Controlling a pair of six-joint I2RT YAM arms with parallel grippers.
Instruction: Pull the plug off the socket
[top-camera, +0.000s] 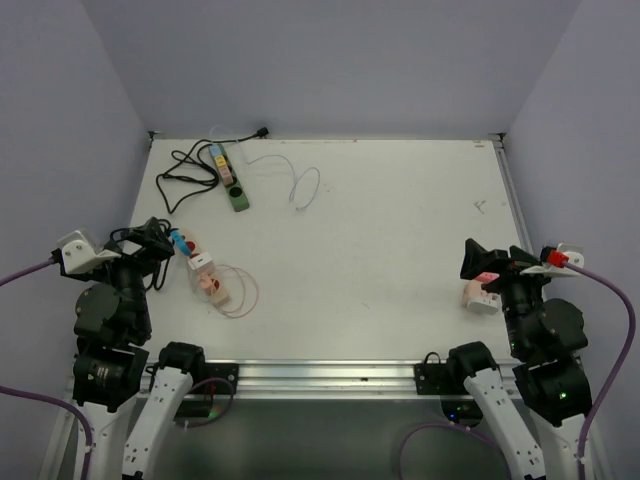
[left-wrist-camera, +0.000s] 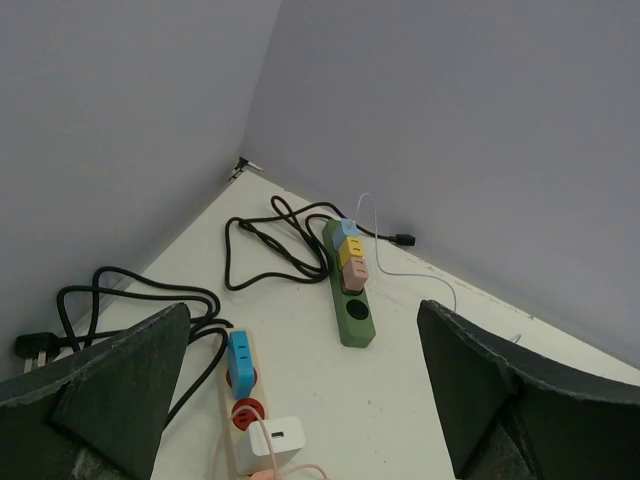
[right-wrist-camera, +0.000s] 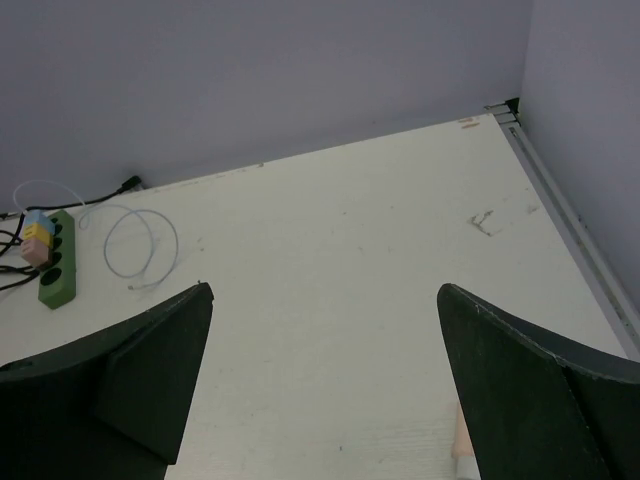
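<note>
A white socket strip (top-camera: 197, 262) lies close to the left edge of the surface, near the front. A blue plug (left-wrist-camera: 240, 362) sits in its far end. Next comes an empty red socket (left-wrist-camera: 248, 410), and then a white charger (left-wrist-camera: 272, 440). A thin pink cable (top-camera: 240, 290) makes a loop on the surface just beside the strip's near end.

The left hand (top-camera: 163, 240) is just to the left of this strip, by the blue plug. Its two fingers (left-wrist-camera: 120, 390) are spread wide apart. It holds nothing and does not touch the strip.

A black cord (left-wrist-camera: 270, 245) lies in loops between the white strip and the far left corner. Near that corner there is a green socket strip (top-camera: 230, 178). It has three small blocks plugged in at its far end: a light blue block (left-wrist-camera: 349, 228), a yellow block (left-wrist-camera: 352, 248) and a pink block (left-wrist-camera: 355, 270). A thin white cable (top-camera: 305, 185) curls on the surface just to the right of the green strip. A small black plug (top-camera: 262, 131) lies at the far edge.

The right hand (top-camera: 478, 262) is over by the right edge, well apart from both strips. Its fingers (right-wrist-camera: 530, 380) are wide apart too, and it holds nothing. A small pink and white thing (top-camera: 480, 297) lies on the surface just below it. I cannot tell what it is.
</note>
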